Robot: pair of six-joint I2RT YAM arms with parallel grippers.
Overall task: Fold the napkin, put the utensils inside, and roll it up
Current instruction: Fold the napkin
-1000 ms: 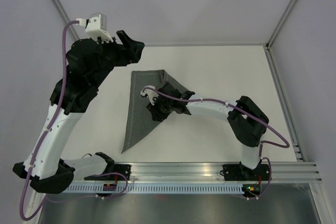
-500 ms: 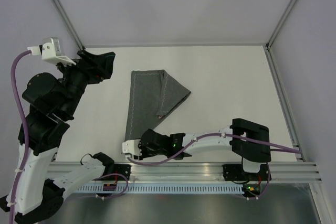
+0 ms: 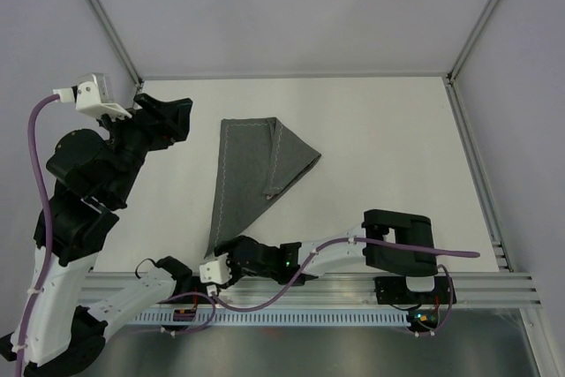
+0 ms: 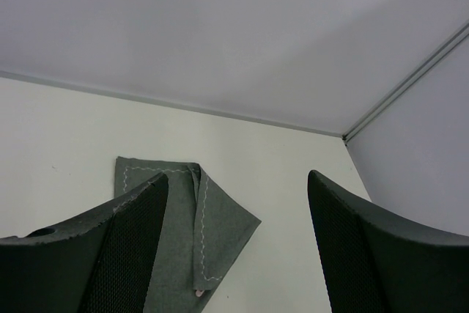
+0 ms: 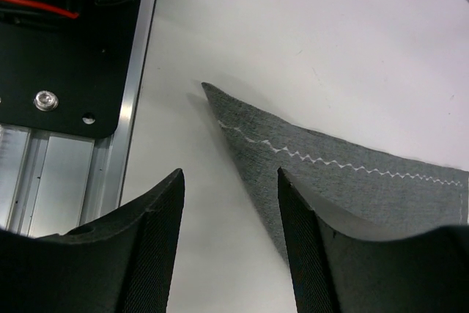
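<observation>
Treat the napkin (image 3: 247, 183), folded flat on the table (image 3: 380, 147) left of centre, as light, limp and likely to slide, pinching its near corner (image 5: 209, 89) just ahead of the parted, empty right gripper (image 5: 231, 181), with the left gripper (image 4: 238, 181) wide open and empty.

Top external: fixed high behind the arm bases, facing down and forward. The whole bench (image 3: 380, 130) is in frame, seen from far off.
Left wrist: carried high at the bench's left side, looking out past the left claw (image 4: 236, 181) to the far wall and the right rear corner. The napkin (image 4: 220, 232) is seen from a distance.
Right wrist: low and very near the bench, looking past the right claw (image 5: 229, 175) at the napkin's near corner beside the aluminium rail (image 5: 51, 174).
Shared: all three views take in the napkin. Top and right wrist also share that corner and the rail.
</observation>
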